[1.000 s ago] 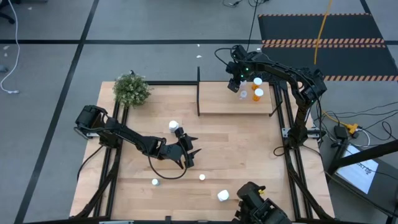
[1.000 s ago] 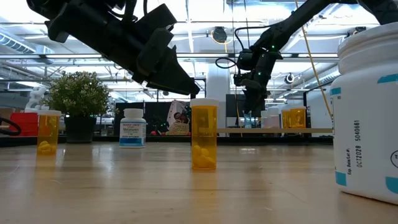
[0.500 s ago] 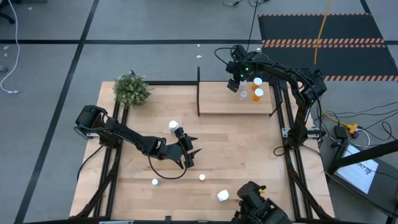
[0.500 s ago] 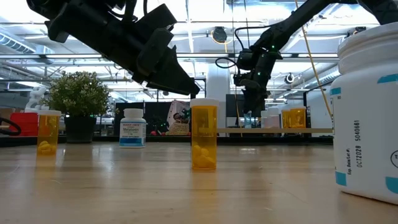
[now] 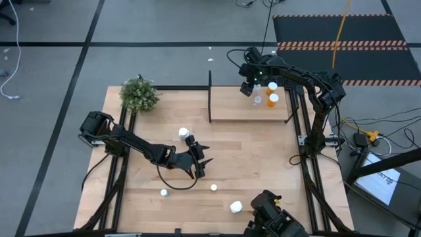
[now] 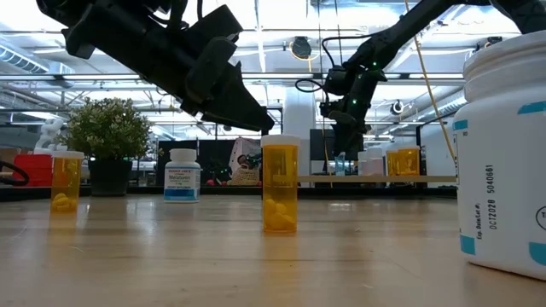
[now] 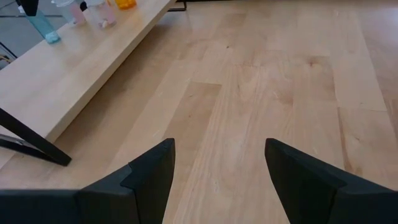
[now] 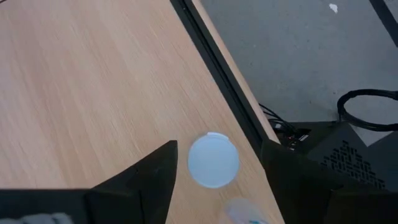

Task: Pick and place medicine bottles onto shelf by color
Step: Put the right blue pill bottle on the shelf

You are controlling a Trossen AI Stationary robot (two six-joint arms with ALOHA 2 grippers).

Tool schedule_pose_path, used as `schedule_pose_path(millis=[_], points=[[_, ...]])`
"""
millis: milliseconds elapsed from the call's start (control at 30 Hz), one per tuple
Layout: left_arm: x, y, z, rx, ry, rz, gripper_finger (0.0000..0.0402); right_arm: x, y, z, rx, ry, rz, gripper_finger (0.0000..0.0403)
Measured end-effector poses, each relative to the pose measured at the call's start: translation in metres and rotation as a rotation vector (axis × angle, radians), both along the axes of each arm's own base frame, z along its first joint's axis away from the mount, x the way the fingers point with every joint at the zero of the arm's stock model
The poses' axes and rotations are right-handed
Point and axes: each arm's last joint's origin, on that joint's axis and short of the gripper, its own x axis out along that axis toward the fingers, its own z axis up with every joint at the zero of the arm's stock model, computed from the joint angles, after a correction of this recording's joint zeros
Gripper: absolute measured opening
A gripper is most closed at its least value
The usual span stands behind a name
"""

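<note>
Left gripper (image 5: 199, 162) hangs low over mid-table, jaws spread wide, nothing between them; bare wood under it in its wrist view.

Near edge of table: large white bottle (image 5: 236, 207), then two orange bottles showing as white caps from above (image 5: 214, 187) (image 5: 164, 192). None touched. One more white-capped bottle (image 5: 183, 133) stands just beside the left arm, on its far side. Plant (image 5: 139, 94) at far left corner, no part in this.

Far side: shelf (image 5: 230, 108) carries a small cluster near its right far end — two orange bottles (image 5: 273, 99), about three pale or clear ones.

Right gripper (image 5: 247, 88) hovers over that cluster, jaws apart and empty. Its wrist view shows a pale round cap (image 8: 213, 160) directly below, between the fingers but not gripped; bottle stands on the shelf close to the edge.

Judgement: about half done. About five placed, four loose on the table. Nearest loose bottle to the left gripper is the white-capped one beside its arm.
</note>
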Motion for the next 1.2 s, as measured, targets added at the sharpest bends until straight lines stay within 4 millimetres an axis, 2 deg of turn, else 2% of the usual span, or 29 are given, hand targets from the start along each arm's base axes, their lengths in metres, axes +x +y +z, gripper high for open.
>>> schedule_pose_path(millis=[667, 1200], points=[[0.0000, 0.0001, 0.0000, 0.001, 0.000, 0.000, 0.0250, -0.0009, 0.0024, -0.0010, 0.018, 0.018, 0.018, 0.0226], [0.0001, 0.0001, 0.0000, 0.001, 0.000, 0.000, 0.0250, -0.0006, 0.0023, -0.0009, 0.014, 0.017, 0.025, 0.0143]])
